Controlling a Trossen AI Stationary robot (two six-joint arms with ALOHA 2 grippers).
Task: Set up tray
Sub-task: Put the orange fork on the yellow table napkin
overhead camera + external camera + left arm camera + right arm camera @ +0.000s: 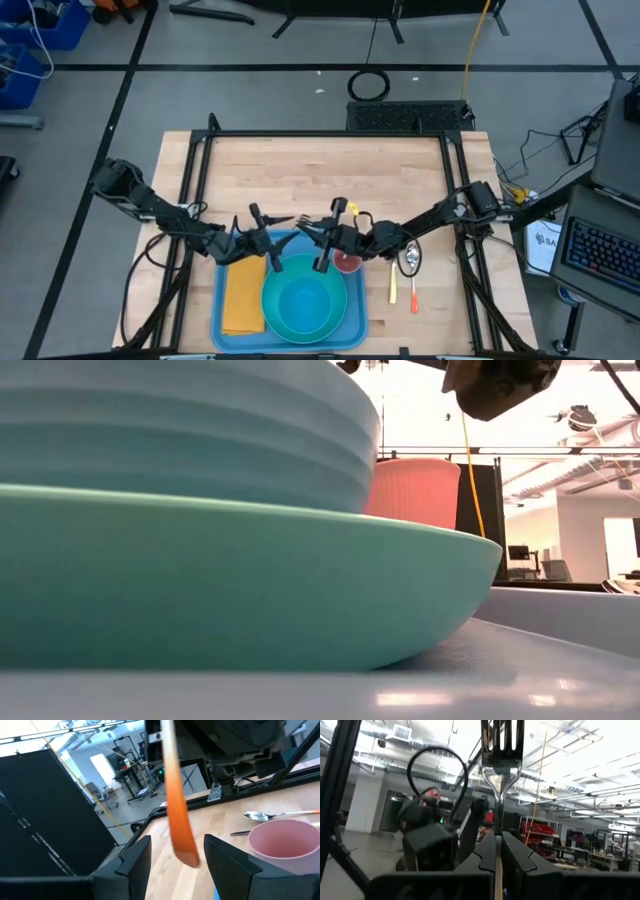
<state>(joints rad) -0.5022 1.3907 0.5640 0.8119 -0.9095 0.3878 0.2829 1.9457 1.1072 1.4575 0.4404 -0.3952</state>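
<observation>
Two pincers meet over the tray's (355, 322) far edge. Our right gripper (322, 232) is clamped tight on a fork (502, 740); our left gripper (262, 235) stands half-wide around its orange handle (177, 815), not yet pinching. A mistimed release could, we judge, drop the fork. Below both, the tray is flat, blue, rimmed, holding a napkin (243, 296) and bowl (305, 305).
</observation>
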